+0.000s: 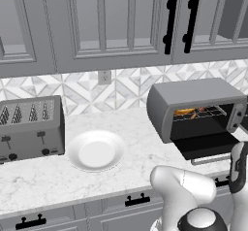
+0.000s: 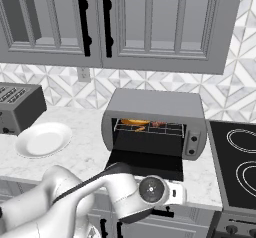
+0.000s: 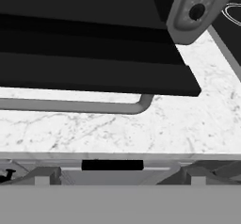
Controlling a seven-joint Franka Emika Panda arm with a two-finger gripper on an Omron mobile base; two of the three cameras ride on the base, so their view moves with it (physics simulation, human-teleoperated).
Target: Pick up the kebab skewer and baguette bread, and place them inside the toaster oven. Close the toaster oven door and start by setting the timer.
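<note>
Toaster oven door (image 2: 147, 163) hangs open, flat over the counter (image 1: 135, 142); baguette bread (image 2: 131, 122) and kebab skewer (image 2: 156, 124) already on the rack. Door looks stiff, hinged, light. I'd lift at its silver bar handle (image 3: 70, 106). My claw is spread wide, empty.

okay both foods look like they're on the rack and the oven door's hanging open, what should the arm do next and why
Probably raise the hand up under the toaster oven door to its silver bar handle and push it shut. The baguette bread and kebab skewer already lie on the rack, and the hand looks low before the counter edge.
</note>
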